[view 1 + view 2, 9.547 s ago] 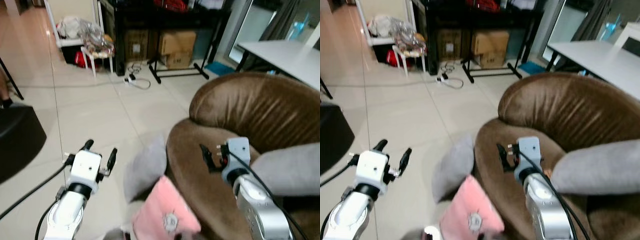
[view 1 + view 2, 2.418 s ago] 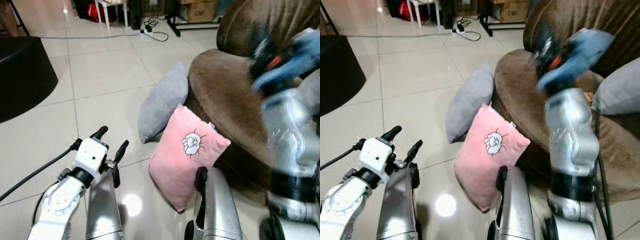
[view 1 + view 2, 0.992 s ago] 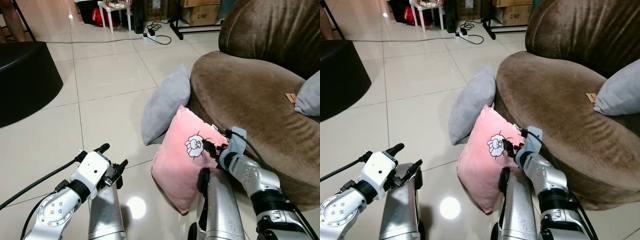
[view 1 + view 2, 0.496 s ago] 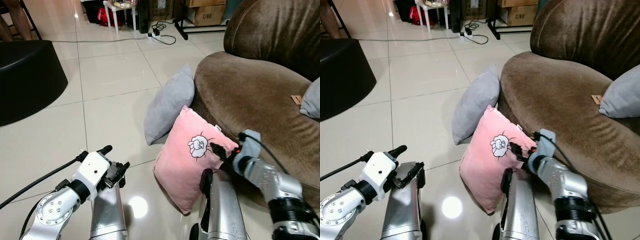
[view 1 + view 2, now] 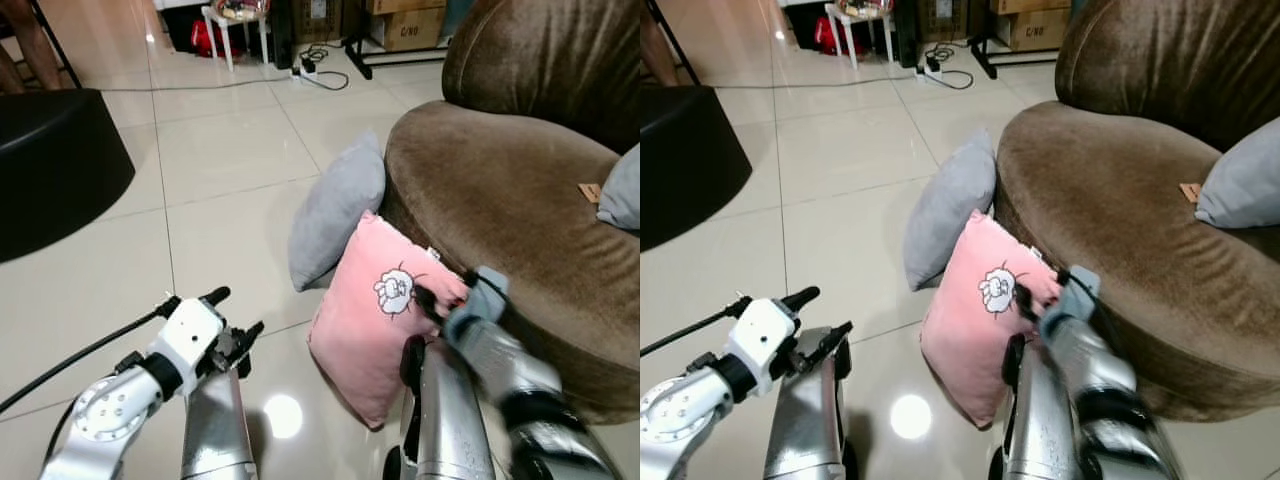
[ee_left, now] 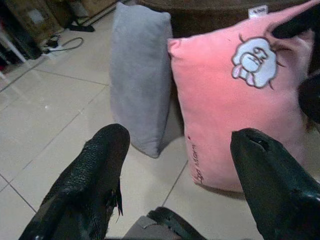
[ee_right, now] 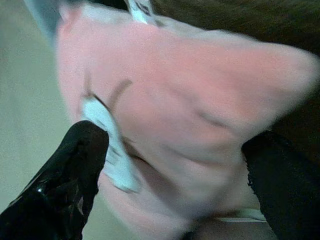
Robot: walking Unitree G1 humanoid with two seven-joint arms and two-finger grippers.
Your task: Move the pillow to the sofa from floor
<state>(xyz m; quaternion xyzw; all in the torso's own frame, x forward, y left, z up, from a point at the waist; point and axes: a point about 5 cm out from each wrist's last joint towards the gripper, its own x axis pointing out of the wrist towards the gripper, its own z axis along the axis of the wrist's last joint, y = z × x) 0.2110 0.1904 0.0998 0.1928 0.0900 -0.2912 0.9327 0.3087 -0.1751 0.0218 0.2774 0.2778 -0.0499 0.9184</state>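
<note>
A pink pillow (image 5: 372, 318) with a sheep print stands on the tiled floor, leaning against the front of the brown sofa (image 5: 500, 190). Just behind it a grey pillow (image 5: 335, 210) leans on the sofa too. My right gripper (image 5: 432, 300), blurred by motion, is at the pink pillow's upper right corner. In the right wrist view the right gripper (image 7: 177, 140) is open, its fingers either side of the pink fabric. My left gripper (image 5: 232, 314) hovers open low over the floor, left of the pink pillow and apart from it; the left wrist view looks between its fingers (image 6: 95, 170) at both pillows.
A black round pouf (image 5: 50, 160) stands on the left. A grey cushion (image 5: 625, 190) lies on the sofa seat at the right. A power strip with cable (image 5: 310, 70), boxes and a small stool sit at the back. A person's leg (image 5: 20, 40) shows top left.
My right arm has come down from in front of the sofa to the pink pillow's upper corner and pressed closer. The left gripper has come down too. The camera shifted a lot.
</note>
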